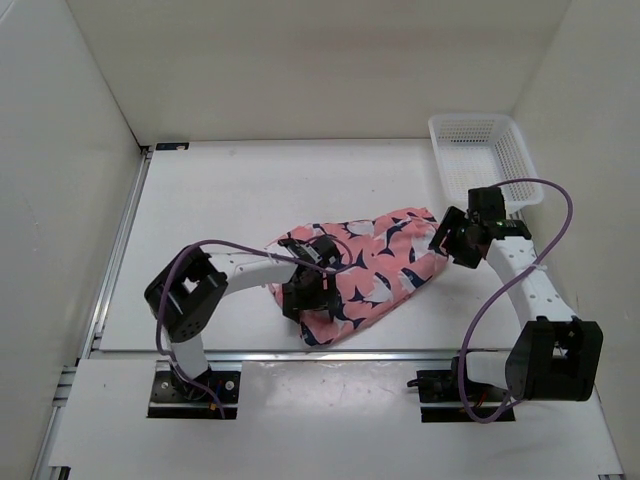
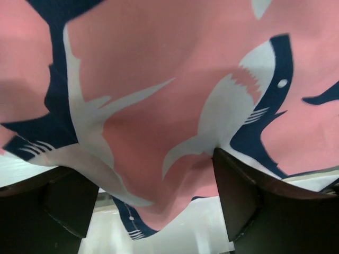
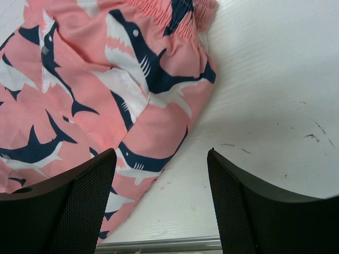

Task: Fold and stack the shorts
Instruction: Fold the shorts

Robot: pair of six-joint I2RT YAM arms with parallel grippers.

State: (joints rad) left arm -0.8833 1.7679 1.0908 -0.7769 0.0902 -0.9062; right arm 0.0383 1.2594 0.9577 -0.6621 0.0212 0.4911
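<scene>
The shorts (image 1: 385, 265), salmon-pink with navy-and-white sharks, lie in a loosely folded heap across the middle of the table. My left gripper (image 1: 308, 285) sits over their left part. In the left wrist view its jaws stand wide apart, open, and a fold of the shorts (image 2: 159, 79) sags between them, touching the right finger (image 2: 238, 196). My right gripper (image 1: 447, 240) hovers at the shorts' right end. It is open (image 3: 160, 153) over bare table, with the edge of the shorts (image 3: 79, 95) beside its left finger (image 3: 79, 201).
A white mesh basket (image 1: 478, 119) stands at the far right corner of the table. White walls close in the back and both sides. A metal rail (image 1: 300, 352) runs along the near edge, just in front of the shorts.
</scene>
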